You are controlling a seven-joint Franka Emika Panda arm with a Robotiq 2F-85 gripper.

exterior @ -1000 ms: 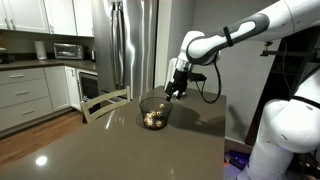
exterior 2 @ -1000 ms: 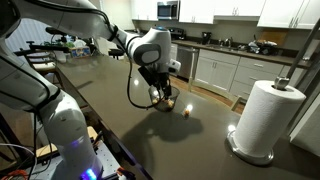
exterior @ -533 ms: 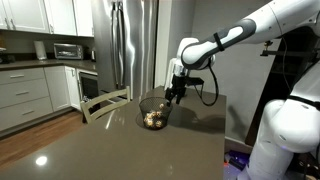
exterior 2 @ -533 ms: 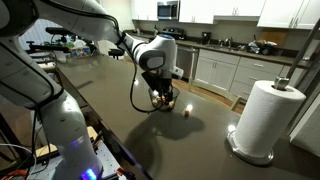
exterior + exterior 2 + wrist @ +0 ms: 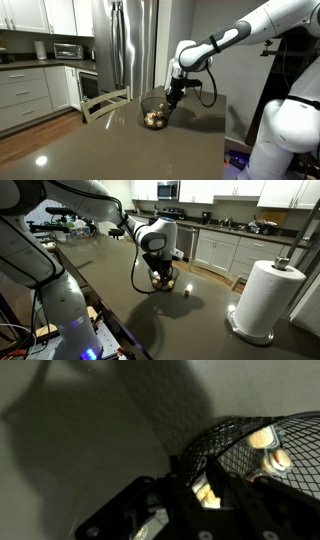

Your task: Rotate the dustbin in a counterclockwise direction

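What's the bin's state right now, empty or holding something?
Not empty. Through the mesh of the bin, the wrist view shows pale brownish lumps; an exterior view shows them low inside.

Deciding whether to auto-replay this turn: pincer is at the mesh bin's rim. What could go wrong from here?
1. The pincer meets the dustbin at one side of its rim only. The base looks narrower than the rim, so it may tip or slide instead of turning, spilling the lumps.
2. The cable loop hangs near the rim and might snag.
3. A small object sits close by and could be knocked.
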